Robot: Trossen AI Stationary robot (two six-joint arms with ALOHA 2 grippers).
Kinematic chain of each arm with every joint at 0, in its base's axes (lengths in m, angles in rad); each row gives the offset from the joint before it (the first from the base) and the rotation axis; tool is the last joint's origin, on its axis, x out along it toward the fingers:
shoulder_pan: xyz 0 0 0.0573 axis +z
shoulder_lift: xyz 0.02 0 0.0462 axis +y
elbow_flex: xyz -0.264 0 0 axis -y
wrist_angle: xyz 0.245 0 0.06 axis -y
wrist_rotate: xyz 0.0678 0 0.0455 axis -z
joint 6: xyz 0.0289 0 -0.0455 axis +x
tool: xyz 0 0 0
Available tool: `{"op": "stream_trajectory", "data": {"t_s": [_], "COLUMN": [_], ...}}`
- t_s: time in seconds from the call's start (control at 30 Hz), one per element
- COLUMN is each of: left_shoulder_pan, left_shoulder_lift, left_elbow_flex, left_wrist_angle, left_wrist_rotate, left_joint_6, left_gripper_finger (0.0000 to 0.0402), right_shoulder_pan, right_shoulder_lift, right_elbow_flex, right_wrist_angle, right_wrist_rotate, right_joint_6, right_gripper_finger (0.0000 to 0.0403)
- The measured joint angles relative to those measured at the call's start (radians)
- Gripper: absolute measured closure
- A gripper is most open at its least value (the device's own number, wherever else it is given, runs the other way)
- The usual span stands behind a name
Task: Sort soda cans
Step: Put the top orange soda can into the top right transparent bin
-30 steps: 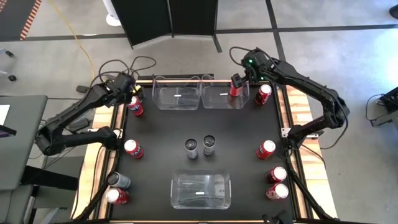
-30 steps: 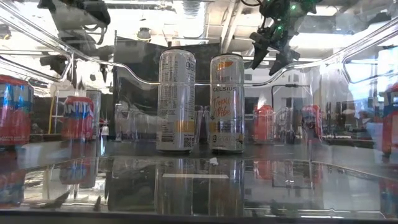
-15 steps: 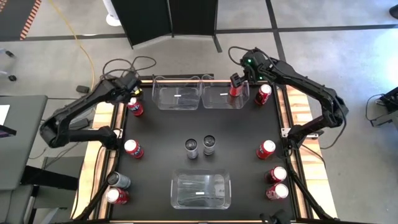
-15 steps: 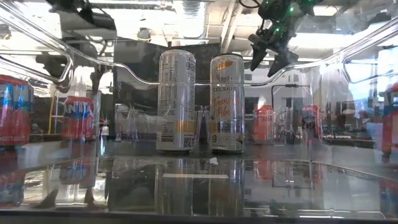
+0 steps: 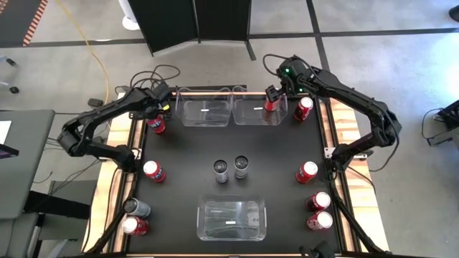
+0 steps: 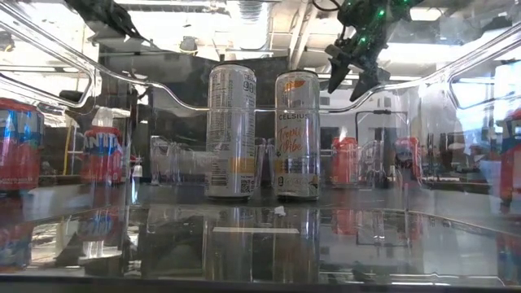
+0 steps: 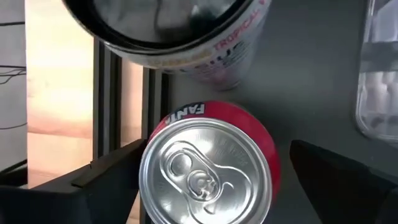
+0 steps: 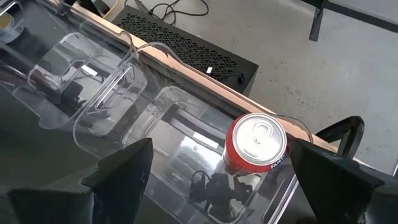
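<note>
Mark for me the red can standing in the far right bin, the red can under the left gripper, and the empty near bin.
Red can in the far right bin (image 8: 257, 144), right wrist view, silver top.
Red can under the left gripper (image 7: 207, 172), left wrist view, lid centre.
Near bin (image 5: 206, 228), high view, bare floor.

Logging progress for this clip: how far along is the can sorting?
Early. One red can stands in the right rear bin, with the open right gripper above it. The left gripper is open around a red can at the table's left rear, not yet closed. The remaining cans, including the two silver cans, stand loose.
</note>
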Motion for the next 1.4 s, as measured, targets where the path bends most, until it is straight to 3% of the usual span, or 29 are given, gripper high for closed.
{"op": "stream_trajectory", "data": {"t_s": [0.3,0.53,0.87,1.13,1.4], "left_shoulder_pan": [0.0,-0.033,-0.266,-0.5,-0.638], "left_shoulder_lift": [-0.002,-0.002,-0.011,-0.044,-0.019], "left_elbow_flex": [0.0,0.001,0.001,0.008,0.047], "left_wrist_angle": [-0.004,-0.016,-0.06,-0.02,0.262], "left_wrist_rotate": [0.013,0.047,0.091,0.197,0.139], "left_joint_6": [0.0,0.029,-0.026,-0.101,-0.056], "left_gripper_finger": [0.0107,0.0107,0.0105,0.0105,0.0105], "right_shoulder_pan": [0.0,0.0,0.044,0.151,0.205], "right_shoulder_lift": [0.0,0.0,0.0,0.0,0.0], "right_elbow_flex": [0.0,0.0,0.0,0.0,0.0], "right_wrist_angle": [0.0,-0.003,-0.048,-0.042,-0.033], "right_wrist_rotate": [0.0,0.0,-0.001,-0.004,-0.058], "right_joint_6": [-0.012,-0.012,-0.04,-0.074,-0.145], "right_gripper_finger": [0.0023,0.0024,0.0024,0.0024,0.0024]}}
